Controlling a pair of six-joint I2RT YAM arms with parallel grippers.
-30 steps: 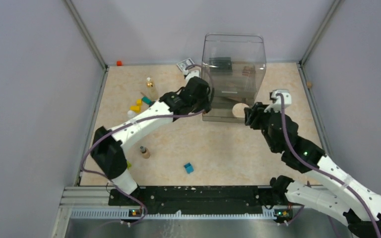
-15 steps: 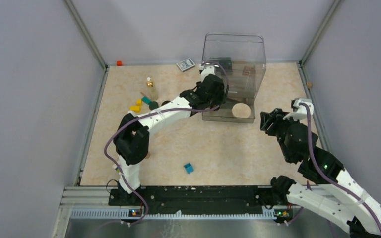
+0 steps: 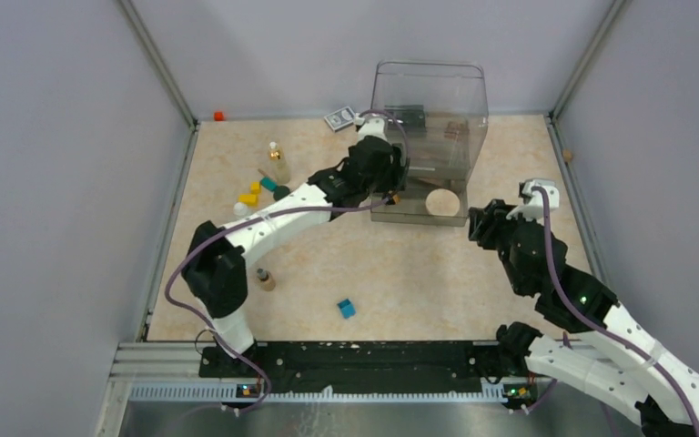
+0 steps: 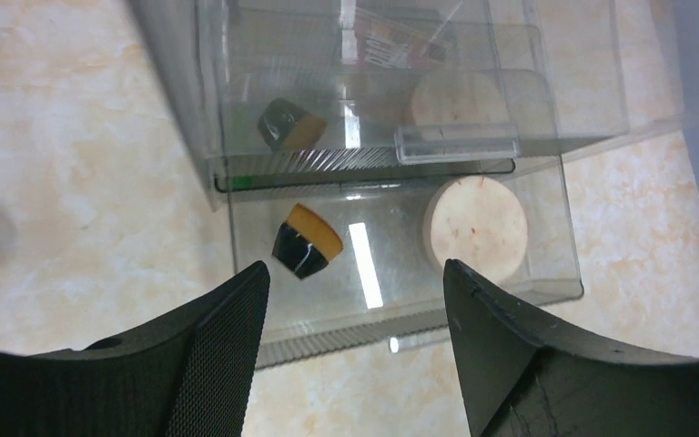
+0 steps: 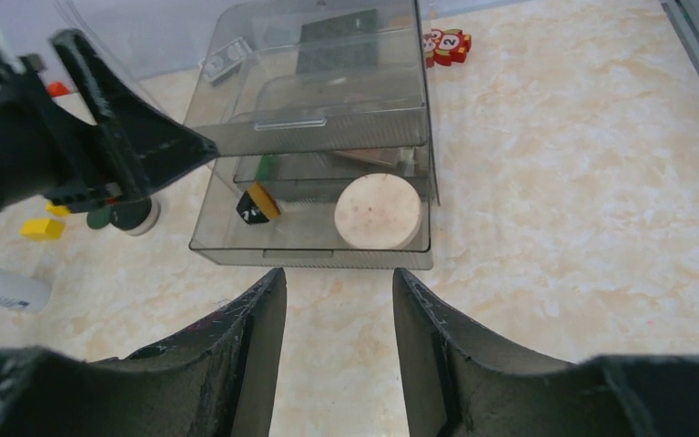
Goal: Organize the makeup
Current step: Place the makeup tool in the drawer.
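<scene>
A clear organizer (image 3: 430, 109) stands at the back with its bottom drawer (image 3: 417, 217) pulled out. In the drawer lie a beige round disc (image 4: 476, 228) and a small black-and-gold makeup piece (image 4: 307, 241). My left gripper (image 4: 355, 282) hangs open just above the drawer's front left part, holding nothing. My right gripper (image 5: 339, 282) is open and empty, a little in front of the drawer (image 5: 309, 248). A dark square palette (image 3: 405, 116) and a pinkish checkered palette (image 3: 455, 130) sit inside the organizer. A gold-capped clear bottle (image 3: 278, 164), a tan tube (image 3: 264, 279) and a white bottle (image 5: 0, 287) stay on the table.
A blue cube (image 3: 346, 309) lies near the front middle. Yellow and green blocks (image 3: 255, 191) and a dark round piece (image 5: 127, 217) sit left of the organizer. A grey patterned card box (image 3: 339, 118) lies at the back. Walls close in three sides.
My left gripper's jaws have widened over the drawer, and the black-and-gold piece now lies loose in it. My right gripper has backed away from the drawer front to the right.
</scene>
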